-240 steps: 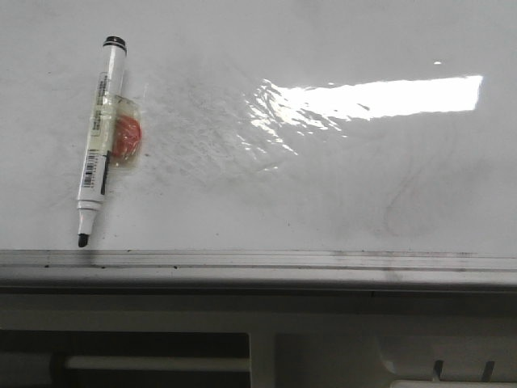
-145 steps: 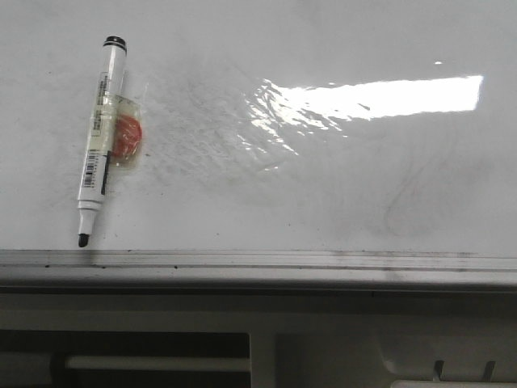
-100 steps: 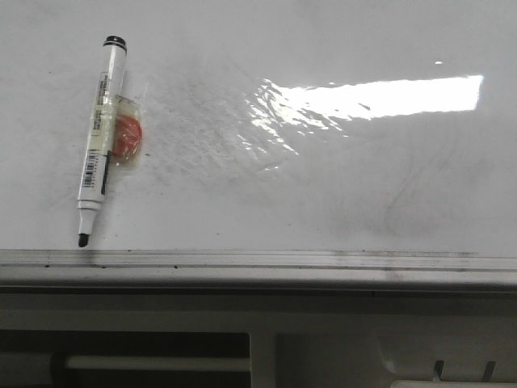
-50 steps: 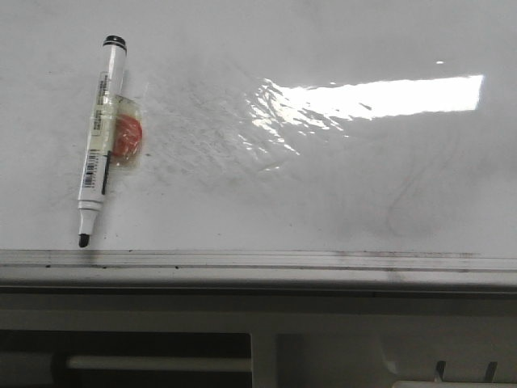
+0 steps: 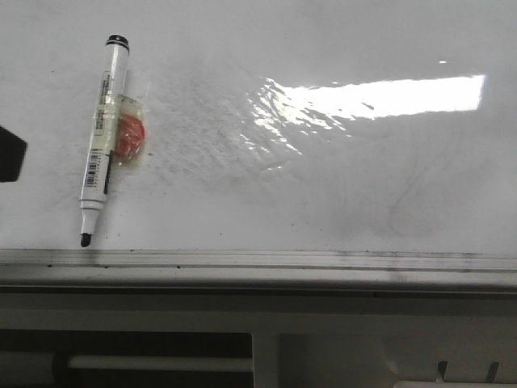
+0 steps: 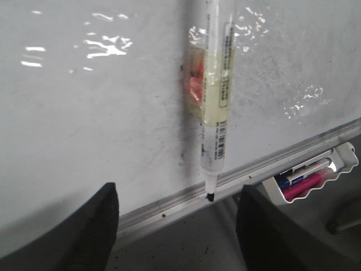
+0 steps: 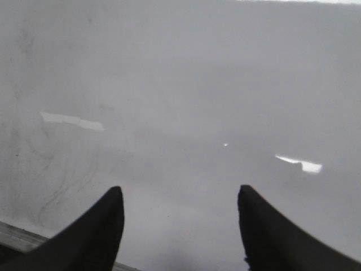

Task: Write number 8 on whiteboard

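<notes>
Jaws spread on both grippers, nothing held. Whiteboard (image 5: 323, 186) blank, no 8 yet. Pen (image 6: 216, 107) lies on board ahead of left gripper (image 6: 176, 226). Step: approach; next: close on pen barrel.

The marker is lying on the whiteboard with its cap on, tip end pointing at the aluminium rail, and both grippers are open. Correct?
Not quite: the marker is uncapped. The front view shows its bare black tip near the whiteboard rail, and the left wrist view confirms it. The rest holds: left gripper and right gripper are both open.
</notes>
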Available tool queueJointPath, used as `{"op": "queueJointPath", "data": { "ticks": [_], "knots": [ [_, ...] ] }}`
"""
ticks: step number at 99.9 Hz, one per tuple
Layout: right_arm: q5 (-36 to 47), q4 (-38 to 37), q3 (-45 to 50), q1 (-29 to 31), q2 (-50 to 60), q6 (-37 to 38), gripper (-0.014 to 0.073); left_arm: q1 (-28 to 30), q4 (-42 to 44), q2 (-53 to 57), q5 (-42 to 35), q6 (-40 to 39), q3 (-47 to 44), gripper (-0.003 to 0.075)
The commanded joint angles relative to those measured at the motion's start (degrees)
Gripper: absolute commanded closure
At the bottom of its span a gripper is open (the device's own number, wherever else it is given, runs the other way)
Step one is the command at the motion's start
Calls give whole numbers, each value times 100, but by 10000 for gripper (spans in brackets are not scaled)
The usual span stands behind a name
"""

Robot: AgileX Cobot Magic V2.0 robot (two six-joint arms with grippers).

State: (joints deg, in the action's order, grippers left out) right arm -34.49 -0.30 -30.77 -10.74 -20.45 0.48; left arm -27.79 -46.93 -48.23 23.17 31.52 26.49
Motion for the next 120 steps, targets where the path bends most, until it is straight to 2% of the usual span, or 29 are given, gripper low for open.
{"op": "queueJointPath", "data": {
  "ticks": [1, 25, 40, 52, 72, 83, 88, 97, 108, 120],
  "knots": [
    [466, -78, -207, -10, -103, -48, 193, -391, -488, -243, -711, 53, 205, 300],
    [587, -78, -207, -10, -103, -48, 193, -1361, -696, -891, -1721, 53, 205, 300],
    [637, -78, -207, -10, -103, -48, 193, -1547, -719, -1237, -2206, 53, 205, 310],
    [637, -67, -207, -10, -103, -48, 193, -1547, -854, -1419, -2446, 53, 205, 426],
    [648, 30, -207, -10, -103, -48, 193, -1547, -843, -1588, -2704, 53, 205, 735],
    [670, 425, -215, -116, -113, -161, 197, -1573, -601, -1519, -2271, 64, 332, 741],
    [654, 893, -215, -221, -127, -562, 197, -1573, -220, -1465, -1830, 78, 459, 741],
    [337, 2128, -280, -480, -258, -2107, 197, -1649, 353, -1311, -932, 586, 729, 741],
    [-299, 3410, -412, -883, -624, -3756, 197, -1931, 313, -1138, -144, 1785, 948, 741],
    [-653, 4490, -509, -1320, -1077, -4928, 197, -2329, 196, -1065, 76, 2617, 1054, 741]
  ]
}}
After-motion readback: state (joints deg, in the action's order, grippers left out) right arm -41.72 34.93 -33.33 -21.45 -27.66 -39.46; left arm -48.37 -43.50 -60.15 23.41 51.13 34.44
